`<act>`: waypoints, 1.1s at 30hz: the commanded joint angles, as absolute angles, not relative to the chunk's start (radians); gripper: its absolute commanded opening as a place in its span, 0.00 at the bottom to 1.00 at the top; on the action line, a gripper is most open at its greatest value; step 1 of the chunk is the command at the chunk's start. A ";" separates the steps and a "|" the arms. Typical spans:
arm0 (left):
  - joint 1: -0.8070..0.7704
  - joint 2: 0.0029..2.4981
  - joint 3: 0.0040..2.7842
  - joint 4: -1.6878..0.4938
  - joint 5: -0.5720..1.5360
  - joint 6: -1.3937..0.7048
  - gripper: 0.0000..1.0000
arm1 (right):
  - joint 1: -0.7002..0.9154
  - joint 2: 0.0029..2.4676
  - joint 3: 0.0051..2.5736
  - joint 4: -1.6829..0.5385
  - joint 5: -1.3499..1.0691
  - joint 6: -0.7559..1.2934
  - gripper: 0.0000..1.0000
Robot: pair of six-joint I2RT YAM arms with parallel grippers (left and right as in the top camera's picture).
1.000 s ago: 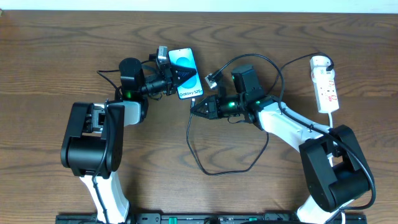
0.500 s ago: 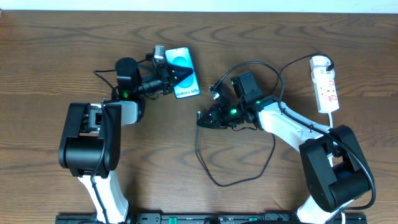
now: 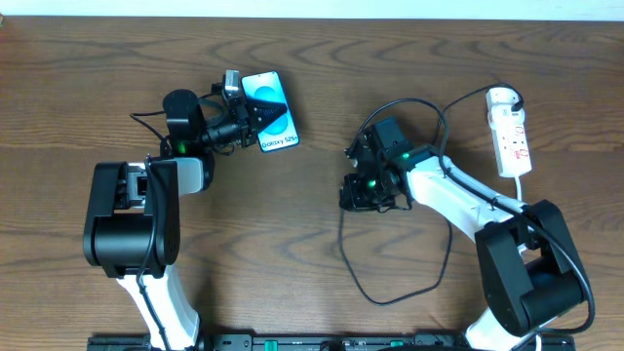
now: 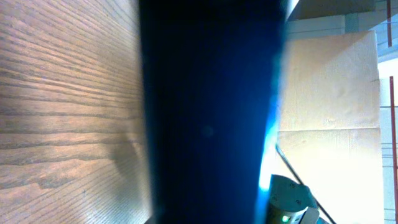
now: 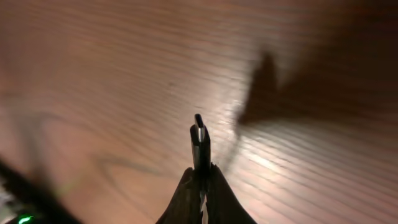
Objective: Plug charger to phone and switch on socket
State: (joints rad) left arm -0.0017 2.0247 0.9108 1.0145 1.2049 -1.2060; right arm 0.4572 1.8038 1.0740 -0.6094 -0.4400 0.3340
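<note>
left gripper (image 3: 252, 119) is clamped on the phone (image 3: 268, 112), fingers on its left side. phone sits at the far-left-centre of the table (image 3: 78, 78), screen up twd the overhead cam, "galaxy s25" text at its near end. can't tell if it touches the wood. in the left wrist cam the phone (image 4: 211, 112) fills the middle as a dark blue blurred band w/ wood grain to its left. own fingers aren't visible there.

right gripper (image 3: 353, 195) is right of centre, pointing down at the table. in the right wrist cam its fingers (image 5: 183, 196) are pinched together on the charger (image 3: 363, 278), w/ the connector tip (image 5: 199, 134) sticking out past the fingertips over bare wood. its shadow falls to the right.

from the right gripper the charger cable drops twd the near edge, loops round and climbs back up beside the right arm, then passes under it. a black strand reaches the far end of the socket (image 3: 510, 132); can't tell if it's plugged in. socket lies at the far right, lengthwise, white w/ red marks. its white cord (image 3: 527, 183) leaves the near end. switch pos too small to read.

connector tip and phone are well apart, w/ bare wood btwn them.
</note>
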 commanded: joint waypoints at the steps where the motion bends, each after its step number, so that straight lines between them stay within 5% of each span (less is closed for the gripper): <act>1: -0.001 2.018 0.931 1.026 1.246 -1.189 0.07 | 0.468 1.776 1.119 -0.640 -0.282 0.286 0.01; 6: -0.001 2.018 0.931 1.026 1.247 -1.189 0.07 | 0.473 1.776 1.132 -0.692 -0.209 0.281 0.14; 8: -0.001 2.018 0.931 1.026 1.247 -1.189 0.07 | 0.473 1.776 1.132 -0.701 -0.191 0.279 0.31; 14: -0.001 2.018 0.931 1.026 1.247 -1.189 0.08 | 0.473 1.776 1.136 -0.704 -0.176 0.279 0.58; 20: -0.001 2.018 0.931 1.026 1.246 -1.185 0.07 | 0.475 1.775 1.210 -0.801 -0.083 0.279 0.73; 27: -0.001 2.018 0.931 1.027 1.246 -1.185 0.07 | 0.537 1.775 1.299 -0.879 -0.002 0.282 0.77; 33: -0.001 2.018 0.931 1.026 1.238 -1.185 0.07 | 0.614 1.779 1.301 -0.876 0.040 0.417 0.59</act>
